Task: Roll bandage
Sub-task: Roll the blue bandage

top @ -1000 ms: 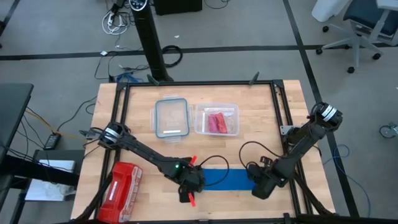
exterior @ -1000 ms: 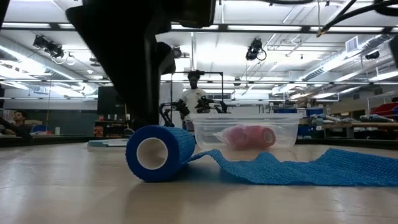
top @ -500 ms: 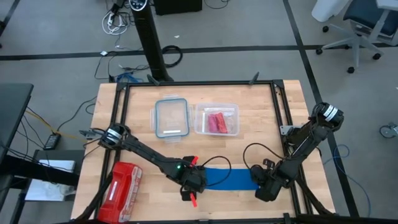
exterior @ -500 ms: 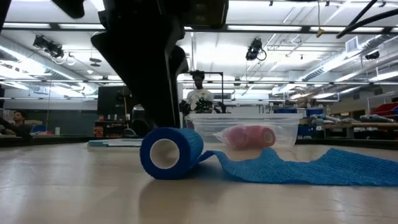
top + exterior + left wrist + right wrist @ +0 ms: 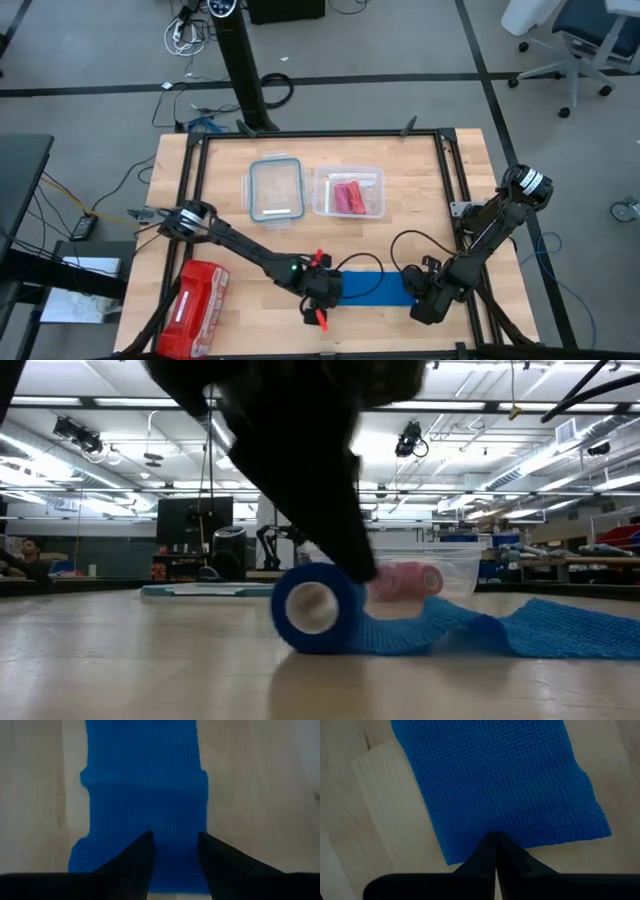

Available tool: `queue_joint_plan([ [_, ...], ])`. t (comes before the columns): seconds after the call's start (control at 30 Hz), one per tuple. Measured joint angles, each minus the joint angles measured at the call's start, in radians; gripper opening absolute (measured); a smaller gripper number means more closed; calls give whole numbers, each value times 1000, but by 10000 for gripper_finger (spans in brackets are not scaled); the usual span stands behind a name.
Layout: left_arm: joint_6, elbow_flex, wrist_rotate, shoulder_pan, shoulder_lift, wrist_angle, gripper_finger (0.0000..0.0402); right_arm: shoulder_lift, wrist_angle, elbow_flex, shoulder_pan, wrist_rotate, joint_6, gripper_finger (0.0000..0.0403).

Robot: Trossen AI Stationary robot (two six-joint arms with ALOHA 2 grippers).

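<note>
The bandage (image 5: 375, 287) lies on the wooden table (image 5: 420, 190) near its front edge, at about five o'clock from the table's middle in the high view: a flat blue strip with its left end wound into a roll (image 5: 318, 610). In the low view the roll stands on its side, its open core facing the camera, with the loose strip rumpled on the table to its right. The left gripper (image 5: 322, 290) sits over the roll at the strip's nine o'clock end; its fingers (image 5: 142, 852) are spread and rest on top of the blue roll, one on each side of its middle. The right gripper (image 5: 425, 298) is at the strip's three o'clock end, its fingers pressed together with their tips on the edge of the fabric (image 5: 505, 790); whether they pinch it or only press it down cannot be told. A clear box (image 5: 348, 191) holding pink rolls (image 5: 348, 196) stands at twelve o'clock from the bandage, a lid (image 5: 275, 189) just beside it to its nine o'clock. A red pouch (image 5: 194, 297) lies at the table's front left, well apart from the roll.
</note>
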Motion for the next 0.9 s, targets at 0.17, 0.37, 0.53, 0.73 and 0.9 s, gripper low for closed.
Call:
queue_joint_plan([
  [0.17, 25, 2, 18, 5, 32, 85, 160, -12, -2, -1, 0, 2, 7, 5],
  [0.37, 47, 93, 39, 19, 39, 35, 160, -62, -12, -3, -2, 67, 8, 4],
  [0.53, 82, 213, 33, 22, 34, -103, 160, -81, -51, -3, -3, 81, 16, 2],
  [0.73, 82, 287, 12, 23, 34, -390, 160, -81, -72, -3, 3, 54, 32, 7],
  [0.9, 82, 261, 0, 23, 38, -463, 160, -81, -75, -3, 8, 8, 37, 4],
])
